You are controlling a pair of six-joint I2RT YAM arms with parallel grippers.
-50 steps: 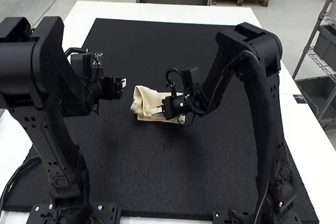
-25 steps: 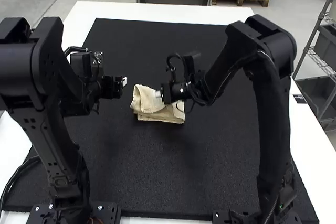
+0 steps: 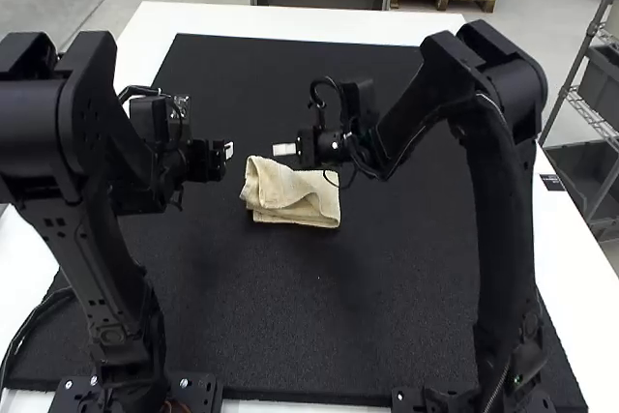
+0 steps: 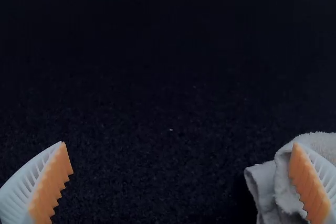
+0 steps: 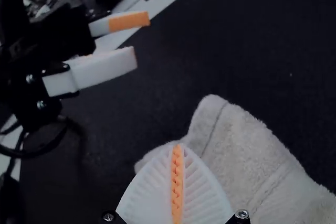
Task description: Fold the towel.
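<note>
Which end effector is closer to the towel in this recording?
The right. In the high view, the right end effector is just at the towel's far edge; the left end effector is off its left side, past a strip of dark mat.

Towel point(image 3: 308, 208) — matt cloth w/ rough, fluffy nap. Mat point(image 3: 319, 311) under it: matt, grainy surf. Table point(image 3: 290, 18) smooth; R arm casing point(image 3: 511, 94) — smooth, plastic-looking.

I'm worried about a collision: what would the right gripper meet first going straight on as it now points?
Probably the left gripper: in the high view the right gripper points towards it. Depth is unclear, so it might pass beside it.
</note>
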